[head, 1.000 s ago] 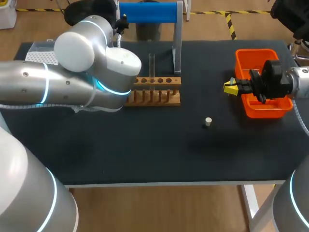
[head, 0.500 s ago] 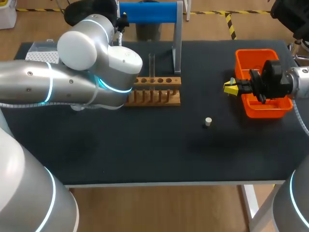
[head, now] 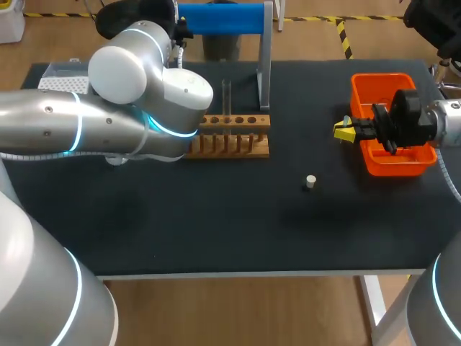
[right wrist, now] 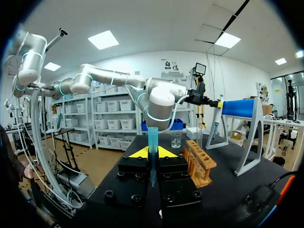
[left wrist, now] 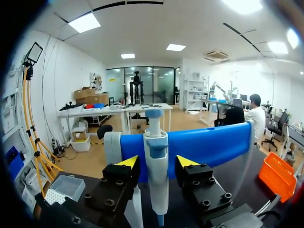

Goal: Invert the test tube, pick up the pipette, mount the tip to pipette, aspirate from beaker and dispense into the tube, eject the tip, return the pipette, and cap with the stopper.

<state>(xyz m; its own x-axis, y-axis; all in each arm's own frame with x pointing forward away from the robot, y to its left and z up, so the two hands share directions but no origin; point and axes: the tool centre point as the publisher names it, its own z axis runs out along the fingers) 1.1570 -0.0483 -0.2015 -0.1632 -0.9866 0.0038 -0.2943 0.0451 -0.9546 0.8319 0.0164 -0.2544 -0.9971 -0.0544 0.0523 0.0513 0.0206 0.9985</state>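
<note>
In the left wrist view a white and blue pipette (left wrist: 156,180) hangs upright on the blue stand (left wrist: 209,147). My left gripper (left wrist: 156,162) straddles it, open, with a thin gap at each finger. From the head view that gripper (head: 181,32) is at the stand's left end. My right gripper (right wrist: 152,153) is shut on a blue pipette tip (right wrist: 152,142), held upright, and hovers beside the orange bin (head: 392,162). A clear test tube (head: 226,97) stands upright in the wooden rack (head: 230,135). The small white stopper (head: 310,181) lies on the mat.
A beaker (right wrist: 176,140) stands beyond the rack (right wrist: 199,164), hidden behind my left arm in the head view. The tip box (head: 61,78) sits at the table's far left corner. My left arm spans the left half of the table.
My left arm has edged slightly toward the stand and its fingers have narrowed around the pipette. The right arm and the blue tip have not moved.
</note>
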